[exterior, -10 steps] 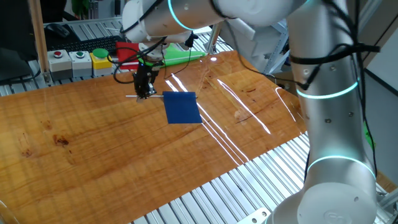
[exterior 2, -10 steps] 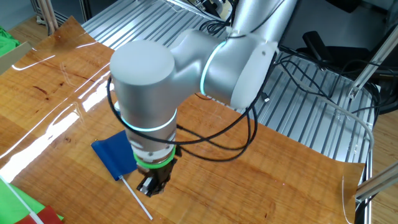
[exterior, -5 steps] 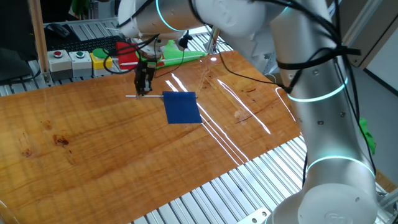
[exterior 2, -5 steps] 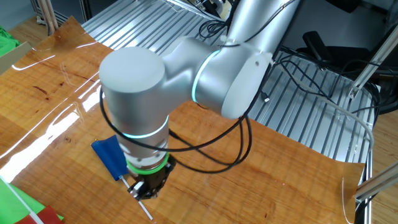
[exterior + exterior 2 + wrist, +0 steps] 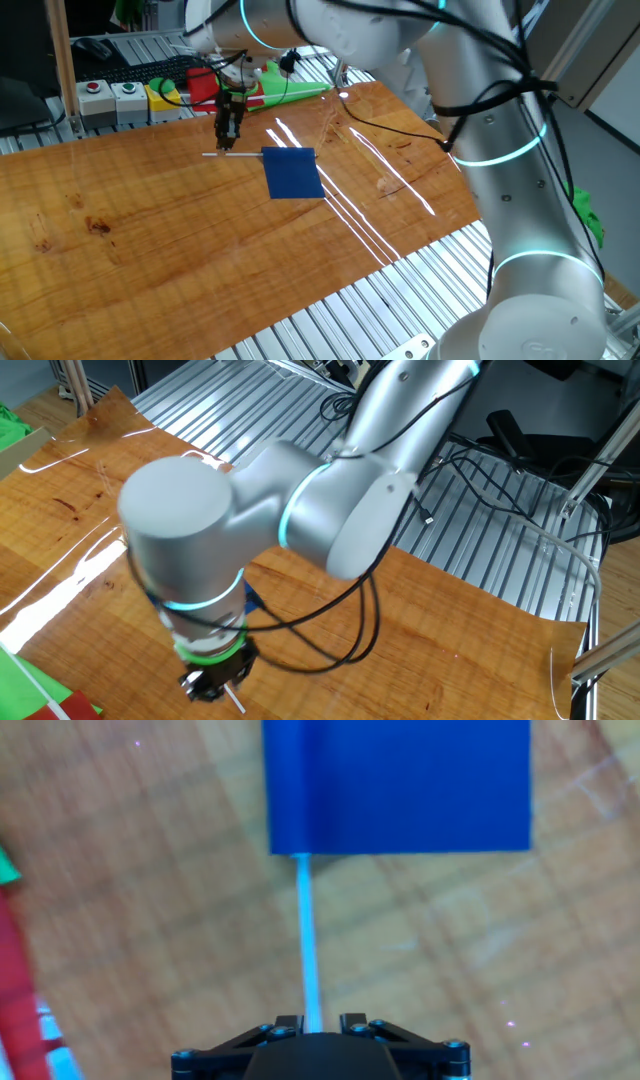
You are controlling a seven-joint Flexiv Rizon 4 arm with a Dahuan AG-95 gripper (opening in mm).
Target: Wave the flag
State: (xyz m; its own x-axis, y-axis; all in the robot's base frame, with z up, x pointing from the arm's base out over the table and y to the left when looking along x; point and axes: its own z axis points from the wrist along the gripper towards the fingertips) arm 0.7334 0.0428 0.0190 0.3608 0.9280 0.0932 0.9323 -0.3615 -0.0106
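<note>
On the wooden table (image 5: 120, 230) lies the flag (image 5: 293, 173), flat, its dark blue cloth toward the middle of the board and its thin white stick (image 5: 232, 154) running out from the cloth's upper left corner toward the left, roughly level across the board. From the other fixed view almost all of it is hidden behind the big grey arm (image 5: 250, 520); only a sliver of blue and the stick's tip below the wrist can be made out. The hand view cuts off the cloth's far edge, and the stick runs straight down the picture into the black fingers (image 5: 282, 1026), its end lost between them. The gripper (image 5: 230, 139) hangs over the stick's free end, pointing down at it. Its fingers stand close on either side of the stick, but whether they pinch it I cannot tell.
</note>
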